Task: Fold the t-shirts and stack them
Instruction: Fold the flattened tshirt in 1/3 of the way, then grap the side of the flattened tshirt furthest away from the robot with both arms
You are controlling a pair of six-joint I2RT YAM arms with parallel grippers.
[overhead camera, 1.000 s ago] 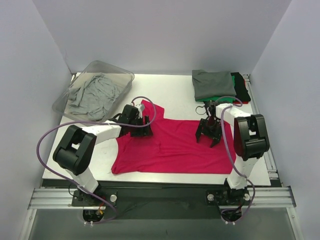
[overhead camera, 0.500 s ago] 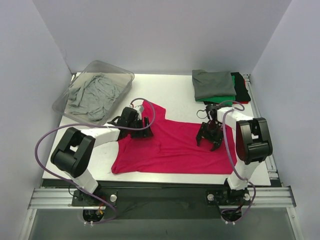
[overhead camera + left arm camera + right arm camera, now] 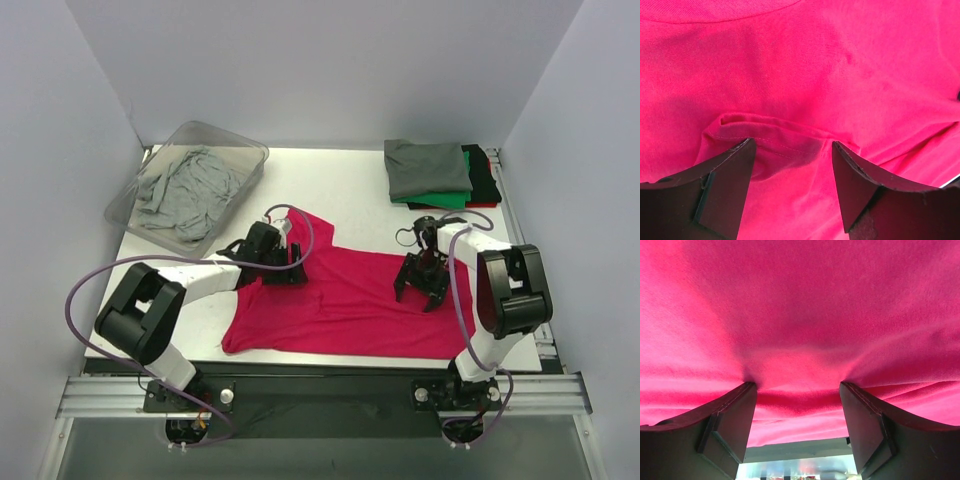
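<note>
While the left tool, jaws wide apart, straddled a raised hem fold, the right tool, equally wide, pressed into the magenta-red t-shirt, which lay spread across the near half of the table.

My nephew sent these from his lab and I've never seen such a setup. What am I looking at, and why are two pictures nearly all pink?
Those are two robot arms bolted at the near edge of a white table. The wide picture comes from a fixed camera above and behind them. The pink close-ups come from a small camera on each wrist; the dark wedges at the bottom are that arm's own fingers. A magenta t-shirt lies spread on the table. The left gripper and the right gripper both press down on it, fingers apart, cloth bunching between them, nothing clamped. At the far right sits a stack of folded shirts; at the far left a clear bin holds crumpled grey cloth.
</note>
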